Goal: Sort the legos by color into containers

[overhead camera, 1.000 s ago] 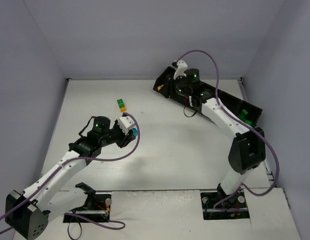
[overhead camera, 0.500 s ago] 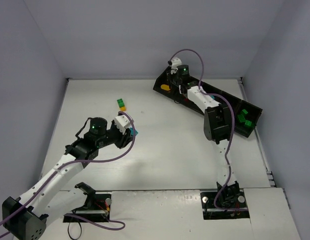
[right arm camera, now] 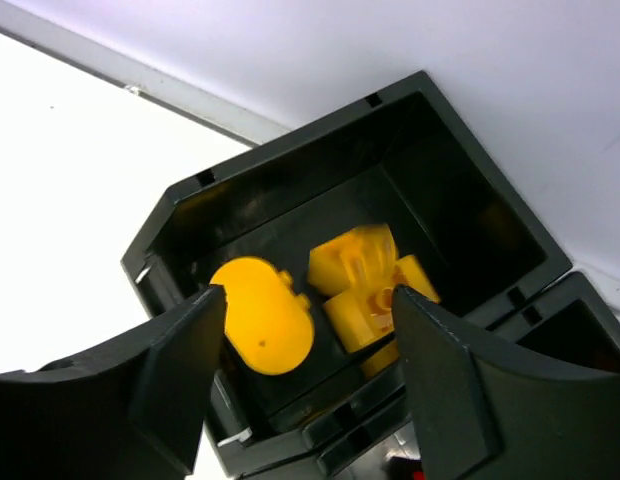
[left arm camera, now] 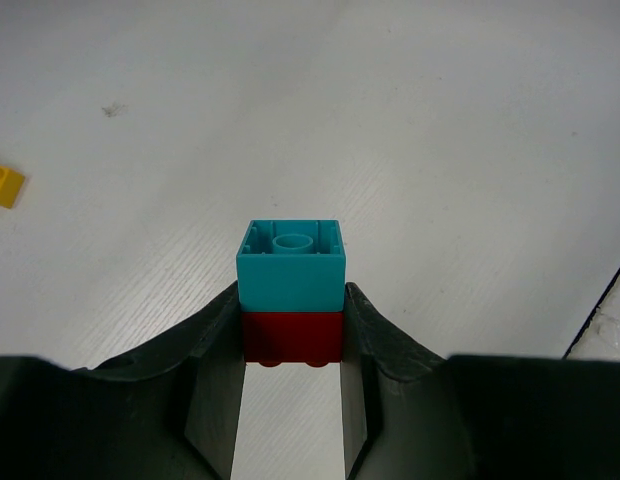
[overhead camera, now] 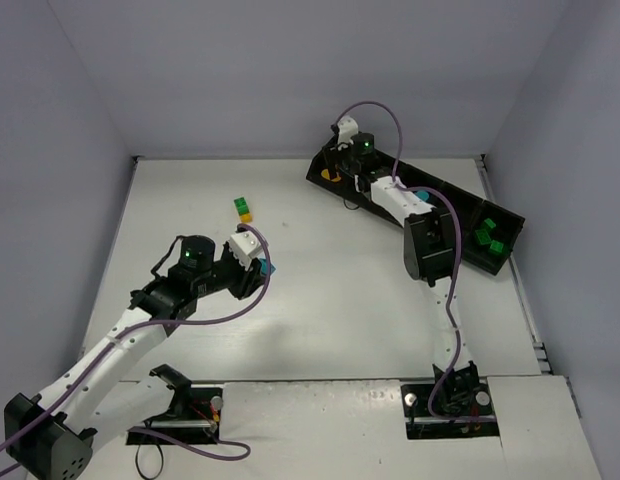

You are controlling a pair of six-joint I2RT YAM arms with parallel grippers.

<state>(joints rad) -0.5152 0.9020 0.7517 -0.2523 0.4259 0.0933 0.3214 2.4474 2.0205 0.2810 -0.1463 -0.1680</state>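
While the left gripper [left arm camera: 291, 345] clamps a teal-on-red stack [left arm camera: 291, 290] over the table [left arm camera: 440, 120], the right gripper [right arm camera: 308, 300] hangs over the tray's [right arm camera: 450, 190] end compartment, jaws spread wide and empty, with yellow bricks [right arm camera: 360, 290] lying inside below. Green bricks [overhead camera: 488, 238] sit in the opposite end compartment; a green-and-yellow stack [overhead camera: 242, 208] lies on the table, well apart from the tray.
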